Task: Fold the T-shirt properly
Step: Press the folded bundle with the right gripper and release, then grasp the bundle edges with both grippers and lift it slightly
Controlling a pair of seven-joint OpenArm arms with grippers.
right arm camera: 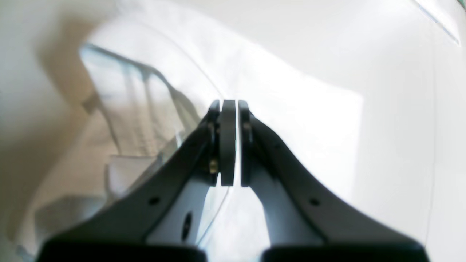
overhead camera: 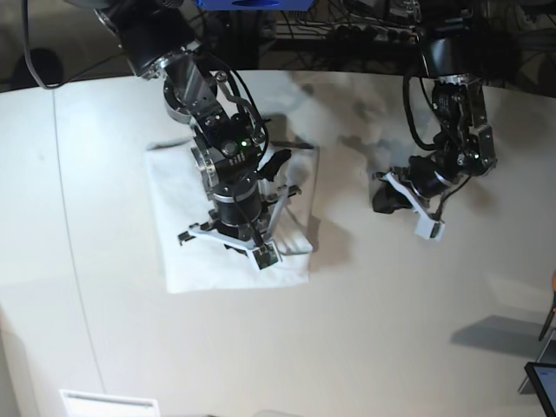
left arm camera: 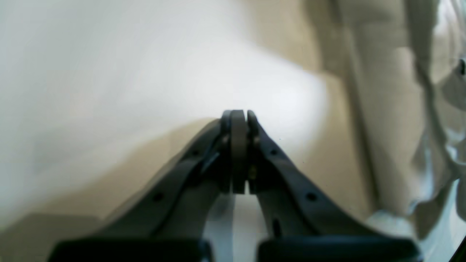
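Here the T-shirt [overhead camera: 234, 217] lies folded into a rough rectangle on the off-white tabletop [overhead camera: 391, 330], toward the left of the base view. The right gripper [right arm camera: 229, 105] is down over its near right part, jaws drawn together with nothing between them. The left gripper [left arm camera: 238, 114] sits well apart from the shirt, jaws pressed together and holding nothing.

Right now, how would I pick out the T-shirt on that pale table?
Start from the big off-white table. On its left half in the base view, under the right gripper, lies the T-shirt, folded to a rough square. It is brighter white and wrinkled, unlike the smooth tabletop.
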